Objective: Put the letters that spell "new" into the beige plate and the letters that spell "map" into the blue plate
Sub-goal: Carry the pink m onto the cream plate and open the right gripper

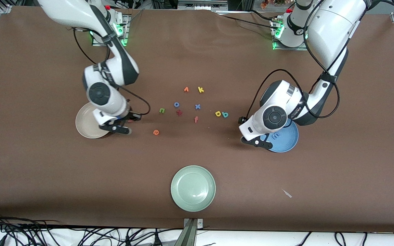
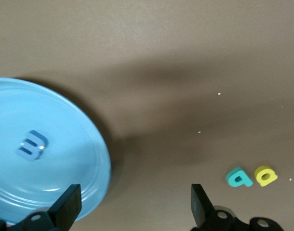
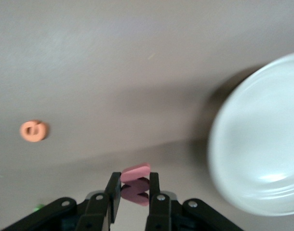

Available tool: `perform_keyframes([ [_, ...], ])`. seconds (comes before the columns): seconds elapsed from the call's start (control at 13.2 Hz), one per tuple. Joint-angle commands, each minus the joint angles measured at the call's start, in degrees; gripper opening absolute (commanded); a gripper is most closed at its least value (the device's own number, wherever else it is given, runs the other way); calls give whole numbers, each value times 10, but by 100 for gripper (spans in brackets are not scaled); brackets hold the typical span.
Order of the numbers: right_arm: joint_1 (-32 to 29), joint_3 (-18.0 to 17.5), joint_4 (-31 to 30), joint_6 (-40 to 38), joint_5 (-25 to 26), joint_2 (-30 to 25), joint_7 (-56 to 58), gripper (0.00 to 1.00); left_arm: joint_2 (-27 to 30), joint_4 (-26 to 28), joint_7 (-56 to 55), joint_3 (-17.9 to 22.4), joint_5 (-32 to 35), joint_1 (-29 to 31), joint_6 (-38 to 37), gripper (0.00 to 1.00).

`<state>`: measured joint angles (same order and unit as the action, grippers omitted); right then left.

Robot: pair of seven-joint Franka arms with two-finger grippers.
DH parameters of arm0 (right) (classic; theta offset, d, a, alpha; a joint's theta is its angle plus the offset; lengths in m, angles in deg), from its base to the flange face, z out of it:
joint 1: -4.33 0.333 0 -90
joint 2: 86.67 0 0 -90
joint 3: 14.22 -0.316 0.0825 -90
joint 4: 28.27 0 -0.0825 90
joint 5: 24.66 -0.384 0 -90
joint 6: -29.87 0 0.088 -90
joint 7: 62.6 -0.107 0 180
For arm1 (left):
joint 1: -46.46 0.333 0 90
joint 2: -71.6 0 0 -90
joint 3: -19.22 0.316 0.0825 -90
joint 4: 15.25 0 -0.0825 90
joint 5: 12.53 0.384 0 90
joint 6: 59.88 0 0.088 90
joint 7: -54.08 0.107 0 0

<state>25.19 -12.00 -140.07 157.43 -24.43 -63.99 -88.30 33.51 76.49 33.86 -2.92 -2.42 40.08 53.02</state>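
Nearest the front camera sits the round pale green plate, empty, not part of the job.

Progress, "map": the periwinkle-blue foam "m" lies in the round sky-blue plate. The yellow foam "a" and teal foam "p" lie touching or nearly so on the brown worktop, between the letter cluster and the blue plate. One of three done.

Progress, "new": the round cream-beige plate looks empty, though the right arm covers part of it in the front view. The right gripper hangs over the worktop just beside that plate's rim, fingers pinched tight on the pinkish-red foam "w". The green foam "n" and orange foam "e" are on the worktop, the "e" nearer the front camera. None delivered yet.

Left gripper hovers at the blue plate's rim, fingers spread fully apart and holding nothing.

Room: distractors, namely the orange "v", yellow "k", blue "o", blue "x", dark red letter and an orange-red "f", crowd the middle; "e" stands well apart with open approach. The "a"/"p" pair likely needs a careful single pick. Both plates sit well in from the worktop's edges.
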Motion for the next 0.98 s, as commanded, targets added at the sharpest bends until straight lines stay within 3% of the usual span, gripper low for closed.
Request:
perform_keyframes([
  [0.0, -2, 40, -13, -30, -7, -19, 104, 0, -17, -1, -75, 3, -2, -43, 30, 100],
  [0.45, -3, 92, -87, 61, -8, -30, 228, 0, -31, 7, -297, 2, -2, -86, 63, 100],
  [0.53, -3, 96, -86, 60, -8, -29, 237, 27, -31, 14, -330, 2, -3, -94, 66, 100],
  [0.6, -3, 97, -84, 59, -8, -28, 234, 99, -29, 25, -349, 0, -9, -100, 78, 100],
  [0.75, -2, 94, -78, 52, -15, -29, 223, 100, -27, 26, -379, -12, -2, -114, 86, 100],
  [0.91, 5, 83, -72, 52, -28, -29, 174, 100, -32, 22, -271, -15, 47, -135, 90, 100],
])
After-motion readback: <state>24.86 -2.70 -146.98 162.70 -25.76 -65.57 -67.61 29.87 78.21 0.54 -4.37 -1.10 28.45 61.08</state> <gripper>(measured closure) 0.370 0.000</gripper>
